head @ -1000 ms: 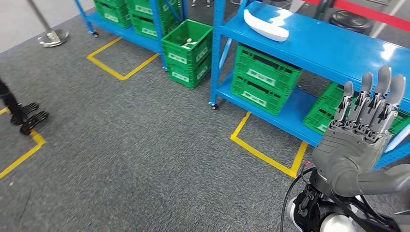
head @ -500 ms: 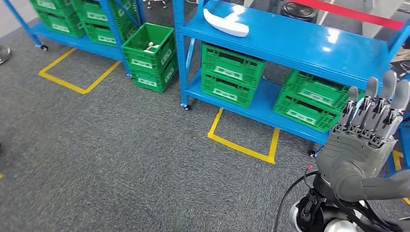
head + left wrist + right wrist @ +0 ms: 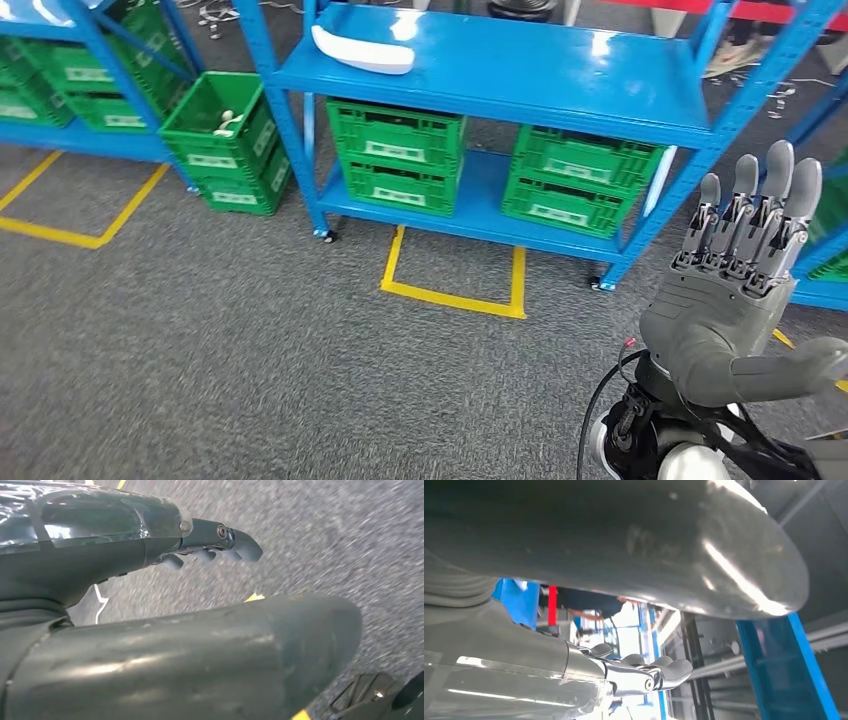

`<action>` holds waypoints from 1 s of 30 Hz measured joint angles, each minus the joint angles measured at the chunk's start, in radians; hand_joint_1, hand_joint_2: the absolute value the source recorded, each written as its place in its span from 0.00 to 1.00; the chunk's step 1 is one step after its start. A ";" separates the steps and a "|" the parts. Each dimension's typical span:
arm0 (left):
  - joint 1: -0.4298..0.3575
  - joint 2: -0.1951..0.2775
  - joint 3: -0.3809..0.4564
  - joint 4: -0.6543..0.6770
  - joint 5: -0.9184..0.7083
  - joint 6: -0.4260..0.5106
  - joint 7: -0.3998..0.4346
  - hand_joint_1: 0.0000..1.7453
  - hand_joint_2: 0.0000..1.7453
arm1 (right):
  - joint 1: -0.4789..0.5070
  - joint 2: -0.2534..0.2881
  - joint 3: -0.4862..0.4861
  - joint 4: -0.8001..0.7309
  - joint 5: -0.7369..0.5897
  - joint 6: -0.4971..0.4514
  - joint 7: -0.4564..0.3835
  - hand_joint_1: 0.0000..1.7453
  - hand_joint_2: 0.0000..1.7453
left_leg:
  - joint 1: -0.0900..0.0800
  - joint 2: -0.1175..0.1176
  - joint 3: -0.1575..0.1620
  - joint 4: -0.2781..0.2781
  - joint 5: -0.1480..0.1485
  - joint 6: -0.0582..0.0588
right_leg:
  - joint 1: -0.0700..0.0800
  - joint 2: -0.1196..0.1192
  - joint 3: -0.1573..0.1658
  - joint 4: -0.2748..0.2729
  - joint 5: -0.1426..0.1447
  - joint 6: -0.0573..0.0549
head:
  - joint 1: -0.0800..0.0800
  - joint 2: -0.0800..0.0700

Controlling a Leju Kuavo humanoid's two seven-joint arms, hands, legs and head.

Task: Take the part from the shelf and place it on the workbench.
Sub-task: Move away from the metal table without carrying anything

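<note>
Grey carpet floor (image 3: 250,340) with yellow tape outlines; blue shelf (image 3: 520,75) ahead. White part (image 3: 362,50) lies on the shelf's top level, well left of and beyond the raised right hand (image 3: 735,290), fingers extended, released. Left hand (image 3: 210,542) empty over the floor. Green crates (image 3: 400,160) below.

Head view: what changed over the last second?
The camera has panned: the blue shelf and white part slid left in frame and now sit squarely ahead. Nothing was gripped or released. The right hand stays raised, fingers straight, empty; the part still lies on the shelf.
</note>
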 joint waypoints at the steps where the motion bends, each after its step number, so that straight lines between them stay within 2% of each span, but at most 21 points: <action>1: 0.000 0.001 -0.002 0.000 0.000 0.000 0.001 0.00 0.00 | 0.000 0.000 0.000 0.000 -0.001 0.000 0.000 0.00 0.00 | 0.002 -0.034 0.022 -0.063 0.041 0.007 | -0.001 0.013 0.003 0.000 -0.003 0.002 | -0.001 0.000; 2: 0.000 0.002 -0.005 0.000 0.000 0.000 0.002 0.00 0.00 | -0.001 0.000 0.000 0.001 -0.002 -0.001 -0.001 0.00 0.00 | 0.004 -0.066 0.043 -0.121 0.071 0.012 | -0.003 0.027 0.004 0.002 -0.006 0.005 | -0.001 0.000; 3: 0.001 0.002 -0.007 0.000 0.000 -0.001 0.004 0.00 0.00 | -0.001 0.000 0.000 0.002 -0.003 -0.001 -0.001 0.00 0.00 | 0.005 -0.092 0.059 -0.161 0.082 0.016 | -0.006 0.040 0.001 0.004 -0.006 0.011 | -0.002 0.000; 4: 0.001 0.003 -0.009 0.000 0.002 -0.001 0.007 0.00 0.00 | 0.000 0.000 0.001 0.004 -0.004 -0.001 -0.002 0.00 0.00 | 0.005 -0.104 0.067 -0.179 0.080 0.020 | -0.010 0.054 -0.003 0.004 -0.006 0.018 | -0.002 0.000; 6: 0.001 0.003 -0.011 0.000 0.018 -0.001 0.011 0.00 0.00 | 0.004 0.000 0.001 0.006 -0.008 -0.002 -0.002 0.00 0.00 | 0.003 -0.076 0.077 -0.196 0.075 0.024 | -0.015 0.080 -0.010 0.001 -0.003 0.032 | -0.005 0.000; 7: 0.001 0.004 -0.012 0.000 0.031 0.000 0.012 0.00 0.00 | 0.006 0.000 0.000 0.006 -0.010 -0.002 -0.002 0.00 0.00 | 0.005 -0.059 0.083 -0.202 0.076 0.028 | -0.014 0.071 -0.013 0.005 -0.006 0.039 | -0.003 0.000; 8: 0.001 0.004 -0.012 0.000 0.047 0.000 0.012 0.00 0.00 | 0.008 0.000 0.000 0.007 -0.011 -0.003 -0.001 0.00 0.00 | 0.007 -0.042 0.089 -0.209 0.076 0.032 | -0.012 0.049 -0.023 0.025 -0.019 0.045 | 0.002 0.000; 10: 0.003 0.003 -0.012 0.000 0.075 0.000 0.010 0.00 0.00 | 0.016 0.000 0.000 0.011 -0.014 -0.005 0.003 0.00 0.00 | 0.006 -0.004 0.102 -0.215 0.072 0.039 | -0.011 -0.015 -0.073 0.129 -0.071 0.056 | 0.014 0.000; 11: 0.005 0.002 -0.012 0.000 0.085 0.001 0.008 0.00 0.00 | 0.023 0.000 0.000 0.014 -0.017 -0.007 0.008 0.00 0.00 | 0.005 0.014 0.106 -0.216 0.068 0.041 | -0.013 -0.033 -0.108 0.196 -0.099 0.061 | 0.018 0.000; 12: 0.006 0.002 -0.012 0.000 0.091 0.001 0.007 0.00 0.00 | 0.032 0.000 0.000 0.020 -0.024 -0.009 0.014 0.00 0.00 | 0.004 0.030 0.109 -0.215 0.064 0.040 | -0.015 -0.043 -0.137 0.248 -0.115 0.065 | 0.019 0.000; 13: 0.006 0.002 -0.012 0.000 0.095 0.003 0.006 0.00 0.00 | 0.042 0.001 0.000 0.028 -0.033 -0.010 0.019 0.00 0.00 | 0.004 0.044 0.112 -0.215 0.060 0.039 | -0.017 -0.047 -0.150 0.268 -0.111 0.068 | 0.020 0.000; 14: 0.005 0.001 -0.012 0.000 0.098 0.004 0.005 0.00 0.00 | 0.052 0.001 0.000 0.037 -0.044 -0.011 0.023 0.00 0.00 | 0.004 0.054 0.116 -0.215 0.056 0.036 | -0.019 -0.049 -0.143 0.250 -0.088 0.069 | 0.020 0.000; 16: 0.003 -0.004 -0.012 0.000 0.102 0.009 0.003 0.00 0.00 | 0.069 0.001 -0.002 0.058 -0.063 -0.012 0.025 0.00 0.00 | 0.004 0.065 0.126 -0.216 0.048 0.030 | -0.020 -0.050 -0.079 0.123 -0.018 0.063 | 0.022 0.000; 17: 0.002 -0.006 -0.012 0.000 0.103 0.012 0.003 0.00 0.00 | 0.075 0.001 -0.003 0.067 -0.069 -0.012 0.024 0.00 0.00 | 0.003 0.068 0.128 -0.215 0.045 0.026 | -0.019 -0.050 -0.046 0.060 0.004 0.058 | 0.022 0.000; 18: 0.000 -0.008 -0.012 0.000 0.104 0.014 0.003 0.00 0.00 | 0.081 0.001 -0.006 0.076 -0.074 -0.013 0.023 0.00 0.00 | 0.002 0.068 0.129 -0.215 0.043 0.021 | -0.016 -0.051 -0.024 0.018 0.014 0.053 | 0.021 0.000; 19: 0.000 -0.010 -0.012 0.000 0.105 0.015 0.003 0.00 0.00 | 0.086 0.001 -0.008 0.085 -0.077 -0.013 0.022 0.00 0.00 | 0.000 0.067 0.128 -0.213 0.038 0.020 | -0.015 -0.052 -0.014 -0.002 0.014 0.051 | 0.021 0.000; 23: 0.001 -0.012 -0.012 0.000 0.105 0.016 0.002 0.00 0.00 | 0.098 0.002 -0.011 0.109 -0.079 -0.013 0.020 0.00 0.00 | -0.001 0.052 0.128 -0.212 0.037 0.037 | -0.013 -0.061 -0.011 -0.006 0.009 0.053 | 0.008 0.000; 26: 0.002 -0.013 -0.012 0.000 0.105 0.016 0.002 0.00 0.00 | 0.100 0.002 -0.011 0.122 -0.079 -0.013 0.019 0.00 0.00 | 0.000 0.042 0.130 -0.219 0.040 0.030 | -0.012 -0.067 -0.011 -0.005 0.004 0.046 | 0.001 0.000; 30: 0.002 -0.013 -0.012 0.000 0.105 0.016 0.002 0.00 0.00 | 0.100 0.003 -0.011 0.138 -0.078 -0.013 0.019 0.00 0.00 | 0.000 0.036 0.130 -0.223 0.042 0.018 | -0.011 -0.074 -0.010 -0.002 0.001 0.040 | -0.002 0.000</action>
